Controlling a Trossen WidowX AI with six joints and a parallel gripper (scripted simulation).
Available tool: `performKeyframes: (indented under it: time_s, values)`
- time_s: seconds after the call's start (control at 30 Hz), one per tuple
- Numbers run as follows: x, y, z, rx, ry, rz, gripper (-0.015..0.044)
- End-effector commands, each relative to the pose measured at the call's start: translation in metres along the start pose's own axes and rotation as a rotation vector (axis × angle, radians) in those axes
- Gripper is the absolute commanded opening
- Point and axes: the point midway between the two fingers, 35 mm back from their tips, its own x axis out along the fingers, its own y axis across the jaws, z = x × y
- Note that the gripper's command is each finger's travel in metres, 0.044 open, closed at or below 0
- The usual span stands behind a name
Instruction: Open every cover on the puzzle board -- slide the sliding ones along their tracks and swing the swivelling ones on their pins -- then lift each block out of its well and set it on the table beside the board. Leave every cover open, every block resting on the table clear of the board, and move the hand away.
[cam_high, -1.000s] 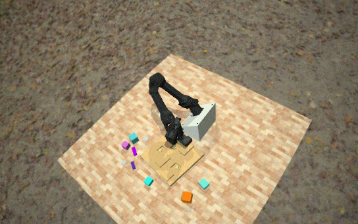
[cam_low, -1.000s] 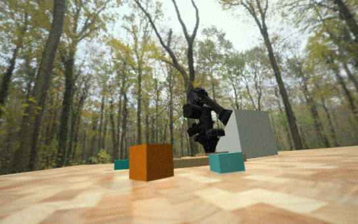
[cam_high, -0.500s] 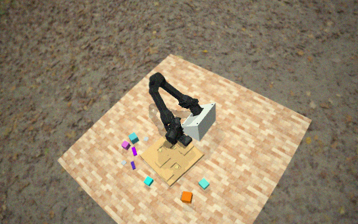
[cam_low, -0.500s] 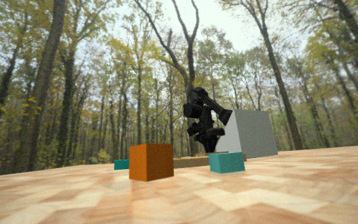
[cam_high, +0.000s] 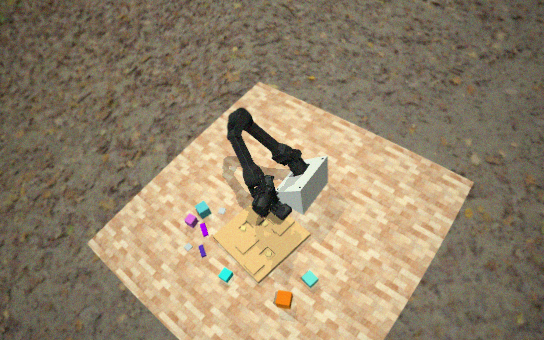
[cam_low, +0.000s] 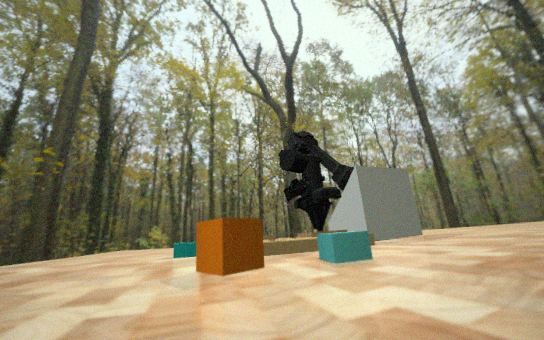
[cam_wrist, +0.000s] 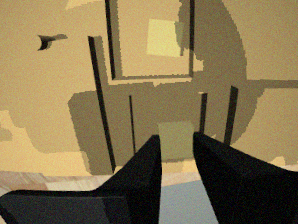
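now the gripper (cam_wrist: 177, 144) hangs low over the far corner of the puzzle board (cam_high: 280, 250), its two dark fingers drawn in on a small pale knob (cam_wrist: 176, 139) that sits between their tips in the wrist view. the jaws are pinching that knob, which looks to be the handle of a sliding cover, since thin dark track lines (cam_wrist: 100, 96) run on either side of it.

the relation that matters: the knob lies straight ahead of the jaws, and the tracks run lengthwise away from the fingers toward the square well (cam_wrist: 149, 32) farther along the board. so my guess is that the cover travels along that same line, toward or away from the wrist, not sideways. which direction uncovers a well i cannot tell.

the square well is framed by a dark rim with a lighter yellow square (cam_wrist: 162, 36) inside; whether that is a block or bare floor is unclear.

from the top view the board is tan, a flat diamond just near of the grey base box (cam_high: 305, 182). scattered on the table (cam_high: 390, 200) around it lie an orange block (cam_high: 283, 298), teal blocks (cam_high: 309, 278) and purple pieces (cam_high: 190, 220), all apart from the board.
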Motion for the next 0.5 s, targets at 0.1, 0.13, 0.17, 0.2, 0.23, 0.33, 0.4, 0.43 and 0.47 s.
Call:
performKeyframes:
  time_s: [0.1,0.13,0.17,0.2,0.23,0.33,0.4,0.43,0.47]
  values:
    - [-0.011,0.001,0.001,0.006,-0.004,0.005,0.008]
    - [-0.012,0.001,0.001,0.006,-0.004,0.005,0.008]
    - [-0.014,0.001,0.001,0.006,-0.004,0.005,0.008]
    - [-0.015,0.001,0.001,0.005,-0.004,0.005,0.008]
    - [-0.016,0.001,0.001,0.005,-0.004,0.005,0.008]
    - [-0.02,0.0,0.001,0.005,-0.004,0.004,0.008]
    - [-0.023,0.0,0.0,0.005,-0.004,0.004,0.008]
    - [-0.024,0.0,0.0,0.004,-0.004,0.003,0.008]
    - [-0.024,0.0,0.0,0.004,-0.004,0.003,0.008]
